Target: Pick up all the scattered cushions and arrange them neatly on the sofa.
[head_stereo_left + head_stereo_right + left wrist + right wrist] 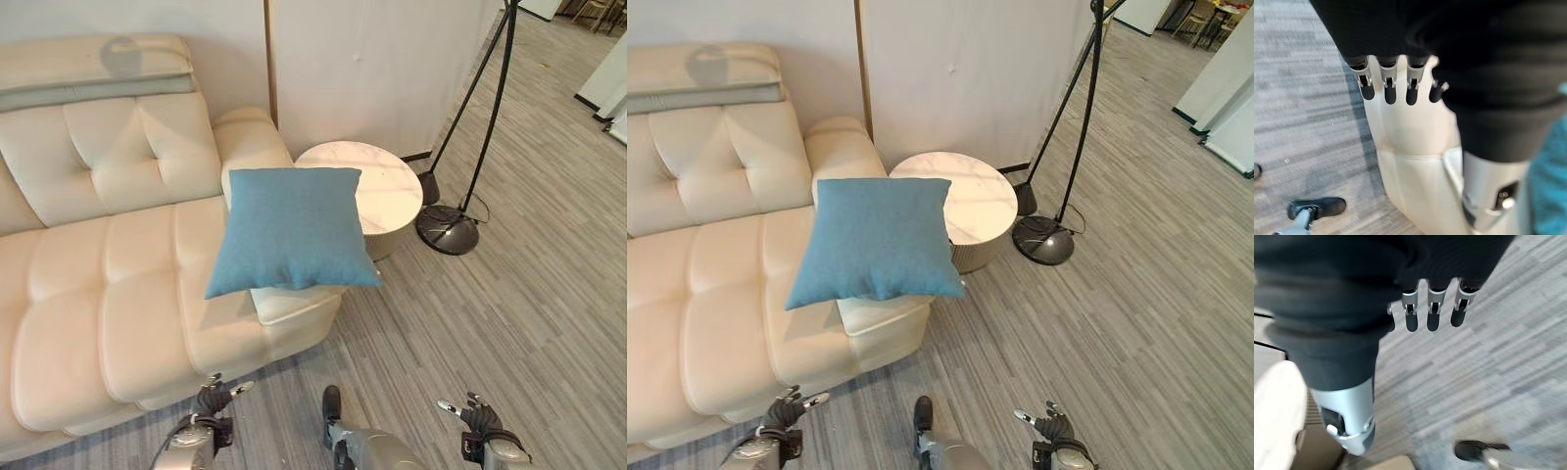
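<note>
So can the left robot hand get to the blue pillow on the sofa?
Probably yes. The left robot hand hangs low and open by the sofa front, holding nothing, and nothing stands between it and the blue pillow at the sofa's end. It would have to lift first.

Side table (372,186) beside sofa (108,294)

left hand (1400,83): fingers straight, holding nothing | below: cream sofa (1410,156) front corner | grey plank floor (1303,98) | blue cushion (1550,196) at edge
</note>
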Available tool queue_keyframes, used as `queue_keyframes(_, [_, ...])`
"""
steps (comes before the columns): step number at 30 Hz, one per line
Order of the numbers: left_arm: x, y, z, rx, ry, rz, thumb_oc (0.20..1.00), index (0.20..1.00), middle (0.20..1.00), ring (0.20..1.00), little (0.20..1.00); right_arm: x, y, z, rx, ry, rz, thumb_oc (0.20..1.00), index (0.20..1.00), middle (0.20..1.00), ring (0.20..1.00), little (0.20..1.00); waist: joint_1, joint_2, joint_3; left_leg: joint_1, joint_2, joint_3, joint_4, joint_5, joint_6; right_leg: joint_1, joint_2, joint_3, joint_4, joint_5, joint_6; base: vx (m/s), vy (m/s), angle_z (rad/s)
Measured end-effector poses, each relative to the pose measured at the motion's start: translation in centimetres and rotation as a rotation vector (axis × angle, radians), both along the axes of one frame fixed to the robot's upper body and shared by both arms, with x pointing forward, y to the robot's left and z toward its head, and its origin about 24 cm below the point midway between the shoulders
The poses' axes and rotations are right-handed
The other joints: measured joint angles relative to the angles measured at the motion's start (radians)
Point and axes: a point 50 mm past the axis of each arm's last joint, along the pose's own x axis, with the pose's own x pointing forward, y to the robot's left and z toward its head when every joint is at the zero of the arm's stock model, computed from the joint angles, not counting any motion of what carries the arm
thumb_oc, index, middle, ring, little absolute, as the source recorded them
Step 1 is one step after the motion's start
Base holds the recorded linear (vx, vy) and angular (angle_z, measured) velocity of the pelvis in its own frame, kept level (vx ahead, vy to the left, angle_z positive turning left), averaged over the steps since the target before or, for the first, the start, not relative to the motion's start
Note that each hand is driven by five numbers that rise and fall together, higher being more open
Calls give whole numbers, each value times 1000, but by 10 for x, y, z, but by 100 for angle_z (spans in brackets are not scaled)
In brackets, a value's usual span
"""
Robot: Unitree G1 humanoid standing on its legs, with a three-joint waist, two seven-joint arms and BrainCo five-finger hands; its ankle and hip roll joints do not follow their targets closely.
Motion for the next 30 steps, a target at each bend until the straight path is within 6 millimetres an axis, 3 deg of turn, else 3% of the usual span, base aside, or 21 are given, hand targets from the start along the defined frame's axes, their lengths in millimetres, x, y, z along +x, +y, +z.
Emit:
queue_keyframes(1, [0,1,0,4,0,0,1000,1000,1000,1000,1000,0,1,0,2,-1,4,1000,1000,1000,1000,1000,-2,5,-2,-3,0,-5,9,0,0,10,10,0,-3,-14,-28,292,-310,6])
queue_keyframes(2, [-1,2,-1,3,6,1,1000,1000,1000,1000,1000,-2,-4,1,-8,5,3,1000,1000,1000,1000,1000,-1,7,0,-4,-9,-11,37,8,-13,49,11,22,-46,32,-101,217,-237,0])
queue_keyframes(3, [-1,2,0,2,5,2,1000,1000,1000,1000,1000,2,-4,2,-10,-4,7,1000,1000,1000,1000,1000,5,5,3,-38,-23,-9,98,28,-46,57,3,31,-48,13,-113,298,-371,-10])
queue_keyframes(5, [-7,2,-3,-5,19,6,1000,1000,1000,1000,1000,3,-5,3,-12,-6,12,1000,1000,1000,1000,1000,10,-7,8,-103,-58,-7,296,63,-102,120,-40,68,-92,20,-107,107,-187,-25])
queue_keyframes(7, [-7,6,-1,4,15,7,1000,1000,1000,1000,1000,7,-3,5,-6,-21,27,1000,1000,1000,1000,1000,31,-17,13,-163,-59,-38,438,66,-122,192,-64,97,-140,14,-111,81,-147,-18])
queue_keyframes(9, [2,8,3,11,-13,3,1000,1000,1000,1000,1000,14,0,8,-3,-48,48,1000,1000,1000,1000,1000,35,-40,28,-285,-4,-25,537,69,-132,218,-92,86,-151,1,-109,107,-146,20])
queue_keyframes(10, [3,7,4,9,-17,-2,1000,1000,1000,1000,1000,21,3,10,2,-61,55,1000,1000,1000,1000,1000,35,-60,42,-338,45,42,470,70,-132,244,-123,73,-163,-27,-107,130,-99,36])
queue_keyframes(13, [0,0,0,-17,-2,-6,1000,1000,1000,1000,1000,24,-1,12,-10,-64,57,1000,1000,1000,1000,1000,21,-55,61,-390,59,66,180,123,-117,285,-168,35,-170,-64,-63,151,-28,41])
queue_keyframes(14, [0,-3,-1,-26,1,-7,1000,1000,1000,1000,1000,20,-7,12,-34,-42,64,1000,1000,1000,1000,1000,21,-12,59,-357,40,71,-87,202,-125,307,-173,21,-171,-98,-10,162,9,44])
queue_keyframes(15, [-4,-4,-3,-25,12,-7,1000,1000,1000,1000,1000,16,-10,11,-48,-24,72,1000,1000,1000,1000,1000,24,16,60,-311,49,88,-130,232,-119,334,-160,6,-171,-104,24,184,40,36])
queue_keyframes(16, [-5,-1,-3,-15,17,-6,1000,1000,1000,1000,1000,14,-8,10,-45,-19,82,1000,1000,1000,1000,1000,24,19,61,-295,45,107,-136,267,-125,349,-172,0,-170,-109,62,108,59,14])
queue_keyframes(17, [-5,-1,-3,-15,18,-6,1000,1000,1000,1000,1000,13,-8,10,-44,-19,83,1000,1000,1000,1000,1000,24,20,61,-294,45,110,-135,272,-127,350,-173,-1,-170,-109,64,108,59,2])
queue_keyframes(18, [-16,6,-5,3,43,1,1000,1000,1000,1000,1000,15,-6,11,-42,-28,90,1000,1000,1000,1000,1000,28,15,52,-258,30,152,-140,359,-106,387,-202,4,-170,-137,99,211,151,-26])
queue_keyframes(19, [-20,8,-6,9,55,3,1000,1000,1000,1000,1000,15,-5,11,-43,-28,95,1000,1000,1000,1000,1000,28,7,45,-248,16,152,-139,359,-104,394,-216,3,-170,-144,107,213,219,-27])
queue_keyframes(20, [-17,10,-5,16,49,-1,1000,1000,1000,1000,1000,9,-2,7,-33,-12,84,1000,1000,1000,1000,1000,21,-17,32,-221,-10,153,-136,336,-58,419,-235,-3,-162,-148,121,226,275,-21])
queue_keyframes(21, [-16,8,-5,12,50,-5,1000,1000,1000,1000,1000,6,1,4,-25,5,92,1000,1000,1000,1000,1000,19,-23,23,-196,-12,153,-139,345,-3,414,-238,-4,-106,-173,138,56,218,-12])
queue_keyframes(23, [-9,5,-3,12,33,-24,1000,1000,1000,1000,1000,9,8,3,-18,4,107,1000,1000,1000,1000,1000,7,-22,19,-170,6,160,-133,339,16,304,-240,-27,153,-228,175,-39,181,-23])
queue_keyframes(25, [1,6,1,33,19,-56,1000,1000,1000,1000,1000,18,13,5,-15,-16,132,1000,1000,1000,1000,1000,4,-31,26,-172,18,183,-129,340,18,122,-262,-11,500,-219,203,16,71,-15])
queue_keyframes(26, [5,8,2,50,21,-80,1000,1000,1000,1000,1000,18,18,3,-6,-13,140,1000,1000,1000,1000,1000,-9,-40,24,-165,16,161,-131,333,22,54,-263,14,589,-249,215,73,3,32])
queue_keyframes(28, [9,10,3,78,22,-106,1000,1000,1000,1000,1000,7,25,-6,14,41,141,1000,1000,1000,1000,1000,-12,-62,14,-157,10,153,-132,326,18,53,-244,75,425,-290,196,81,-36,34])
queue_keyframes(30, [11,8,2,80,28,-113,1000,1000,1000,1000,1000,0,24,-12,14,88,123,1000,1000,1000,1000,1000,-4,-67,10,-161,10,145,-132,316,3,70,-241,97,141,-237,172,74,-78,5])
